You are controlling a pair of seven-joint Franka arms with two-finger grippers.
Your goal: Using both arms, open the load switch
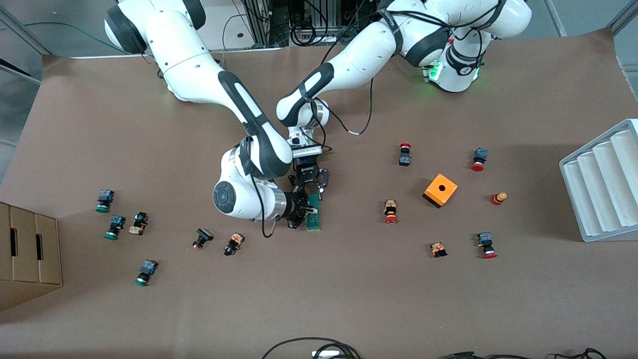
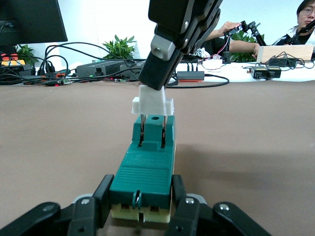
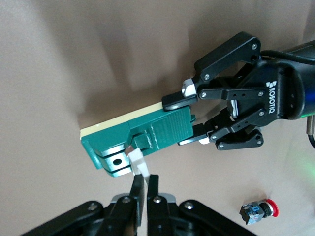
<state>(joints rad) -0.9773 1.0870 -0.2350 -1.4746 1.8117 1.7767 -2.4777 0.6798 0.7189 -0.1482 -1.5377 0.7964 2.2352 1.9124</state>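
The load switch (image 1: 314, 218), a slim dark-green bar on a cream base, lies mid-table. My left gripper (image 1: 311, 195) reaches down from the robots' side and is part open around the switch's end farther from the front camera. In the left wrist view its fingers (image 2: 93, 209) stand on both sides of the green body (image 2: 147, 172). My right gripper (image 1: 306, 211) comes in from the right arm's end of the table. It is shut on the small white lever (image 3: 138, 166), which stands raised off the switch (image 3: 147, 130). The left wrist view shows that lever (image 2: 152, 101) pinched under the right gripper (image 2: 155, 81).
An orange square box (image 1: 440, 190) and several push buttons such as one (image 1: 391, 211) lie toward the left arm's end. More buttons such as one (image 1: 233, 244) lie toward the right arm's end. A cardboard box (image 1: 27, 254) and a white rack (image 1: 603, 184) stand at the table's ends.
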